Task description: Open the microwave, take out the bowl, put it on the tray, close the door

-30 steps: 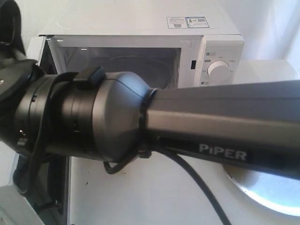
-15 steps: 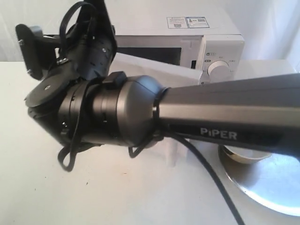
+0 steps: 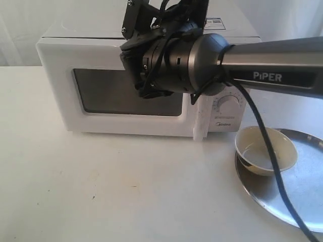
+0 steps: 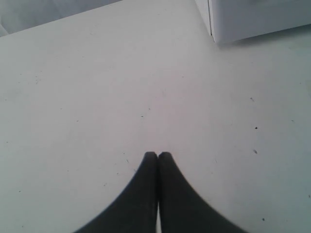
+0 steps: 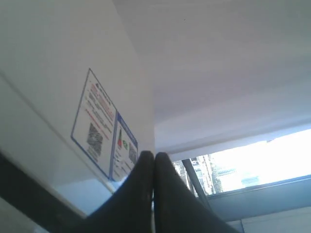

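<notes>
The white microwave (image 3: pixel 55 65) stands at the back with its door (image 3: pixel 101 96) flush against the front. The vertical bar handle (image 3: pixel 201 121) shows below my right arm (image 3: pixel 192 60). That arm crosses in front of the door's upper right part. My right gripper (image 5: pixel 154 154) is shut and empty, pointing up beside the microwave's stickers (image 5: pixel 102 131). The cream bowl (image 3: pixel 262 151) sits upright on the left part of the silver tray (image 3: pixel 303 196). My left gripper (image 4: pixel 158 154) is shut and empty, above the bare table, with the microwave's corner (image 4: pixel 257 19) ahead of it.
The white table (image 3: pixel 126 191) spreads in front of the microwave. A black cable (image 3: pixel 272 166) hangs from the right arm across the bowl and tray. One dial (image 3: pixel 229 105) shows under the arm. A white curtain hangs behind.
The door has swung from wide open to shut. My right arm has risen and moved back toward the microwave, uncovering the bowl on the tray.
</notes>
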Controlling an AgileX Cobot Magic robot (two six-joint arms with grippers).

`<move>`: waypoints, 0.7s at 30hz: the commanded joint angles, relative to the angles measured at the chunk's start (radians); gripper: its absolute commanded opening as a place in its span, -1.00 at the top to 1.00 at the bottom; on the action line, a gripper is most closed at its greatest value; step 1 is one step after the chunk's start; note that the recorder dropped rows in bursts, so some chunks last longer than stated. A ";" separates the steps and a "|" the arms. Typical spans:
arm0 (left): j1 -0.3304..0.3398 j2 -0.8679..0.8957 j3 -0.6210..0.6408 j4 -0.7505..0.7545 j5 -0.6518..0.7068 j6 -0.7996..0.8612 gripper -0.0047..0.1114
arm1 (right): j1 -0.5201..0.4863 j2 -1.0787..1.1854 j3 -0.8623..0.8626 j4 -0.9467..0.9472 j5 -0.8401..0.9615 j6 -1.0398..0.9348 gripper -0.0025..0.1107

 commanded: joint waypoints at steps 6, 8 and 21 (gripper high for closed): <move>0.000 -0.002 -0.002 -0.007 0.002 -0.004 0.92 | -0.041 -0.004 0.000 -0.095 -0.044 0.003 0.96; 0.000 -0.002 -0.002 -0.007 0.002 -0.004 0.92 | -0.041 -0.004 0.000 -0.104 -0.078 0.038 0.96; 0.000 -0.002 -0.002 -0.007 0.002 -0.004 0.92 | -0.099 -0.004 0.000 -0.104 -0.128 0.056 0.96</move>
